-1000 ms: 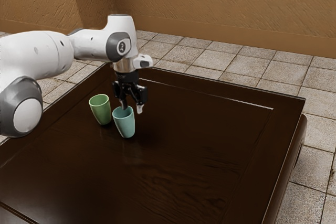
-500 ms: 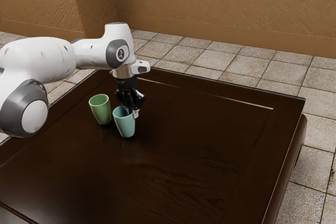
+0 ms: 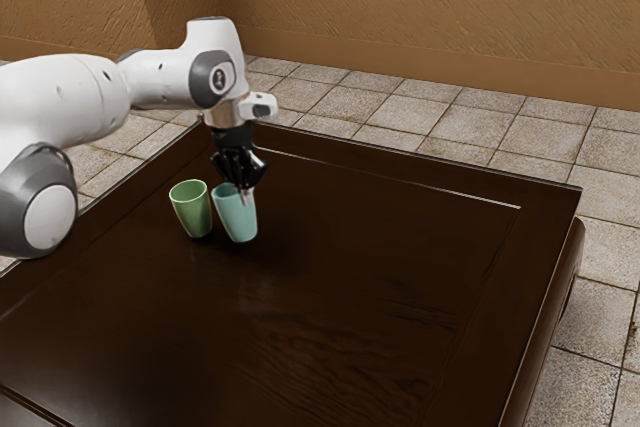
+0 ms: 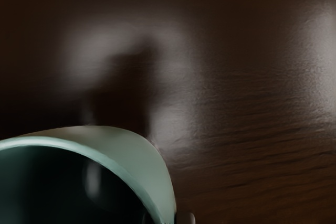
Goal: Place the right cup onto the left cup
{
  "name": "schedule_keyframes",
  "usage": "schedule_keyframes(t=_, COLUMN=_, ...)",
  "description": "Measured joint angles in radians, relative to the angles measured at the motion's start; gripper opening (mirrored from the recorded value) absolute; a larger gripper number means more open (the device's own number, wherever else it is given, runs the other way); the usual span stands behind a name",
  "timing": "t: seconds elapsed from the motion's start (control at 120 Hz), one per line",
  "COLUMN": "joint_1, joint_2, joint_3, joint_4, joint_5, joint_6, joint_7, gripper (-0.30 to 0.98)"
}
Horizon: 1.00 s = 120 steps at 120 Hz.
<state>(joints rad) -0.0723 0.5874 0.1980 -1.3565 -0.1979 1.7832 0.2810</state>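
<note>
Our end effector (image 3: 242, 189) grips the raised teal cup (image 3: 236, 219) by its rim. The green cup (image 3: 191, 211) stands nearer the bench (image 3: 390, 287) edge on the exterior view's left.

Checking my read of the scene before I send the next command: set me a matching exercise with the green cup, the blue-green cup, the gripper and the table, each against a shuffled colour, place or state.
1. Green cup
2. Blue-green cup
3. Gripper
4. Table

A. Dark brown, with wood grain
B. Pinched by its wall near the rim
C. Standing upright, not held
D. Black, shut on a cup's wall

Pairs: 1-C, 2-B, 3-D, 4-A
</note>
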Motion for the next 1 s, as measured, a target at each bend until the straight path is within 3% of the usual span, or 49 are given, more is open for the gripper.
schedule_keyframes(t=0.467, joint_1=-0.001, joint_2=0.027, joint_3=0.058, joint_4=0.254, joint_5=0.182, joint_6=-0.179, joint_7=0.006, gripper=-0.1)
schedule_keyframes(t=1.0, joint_1=0.052, joint_2=0.098, joint_3=0.074, joint_4=0.324, joint_5=0.219, joint_6=-0.234, joint_7=0.021, gripper=-0.1)
